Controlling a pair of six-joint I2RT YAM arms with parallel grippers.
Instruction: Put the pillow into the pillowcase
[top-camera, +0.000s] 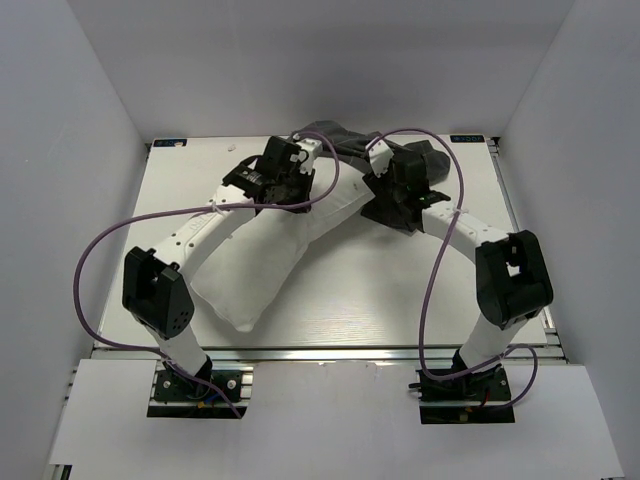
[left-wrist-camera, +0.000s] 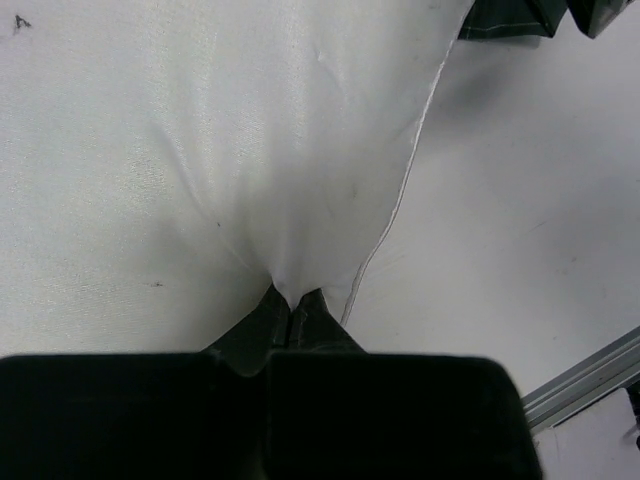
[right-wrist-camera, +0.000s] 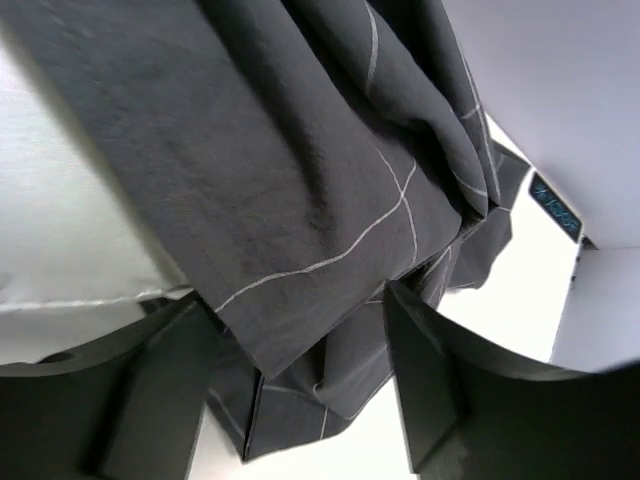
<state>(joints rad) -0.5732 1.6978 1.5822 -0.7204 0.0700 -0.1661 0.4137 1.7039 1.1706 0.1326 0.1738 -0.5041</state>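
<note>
Top external view: the pillow (top-camera: 265, 265), a plump off-white rectangular cushion with seamed edges, lies diagonally across the pale matte bench (top-camera: 400, 290). Its near corner points toward the left arm's base and its far end runs up to the pillowcase (top-camera: 340, 140). The pillowcase is a crumpled charcoal-grey soft cloth bunched at the far middle of the bench. The left gripper (top-camera: 300, 165) sits over the pillow's far end; the right gripper (top-camera: 385, 170) sits at the pillowcase.

Left wrist view: the left gripper (left-wrist-camera: 293, 305) is closed, its dark fingertips pinching a tuck of the pillow's (left-wrist-camera: 200, 150) smooth, faintly speckled fabric. Creases fan out from the pinch, beside a piped seam.

Right wrist view: the right gripper (right-wrist-camera: 292, 305) has its fingers (right-wrist-camera: 430, 370) spread wide. Soft folds of the pillowcase (right-wrist-camera: 300, 170), crossed by thin light grid lines, hang between them. Whether they press on the cloth cannot be told.
</note>
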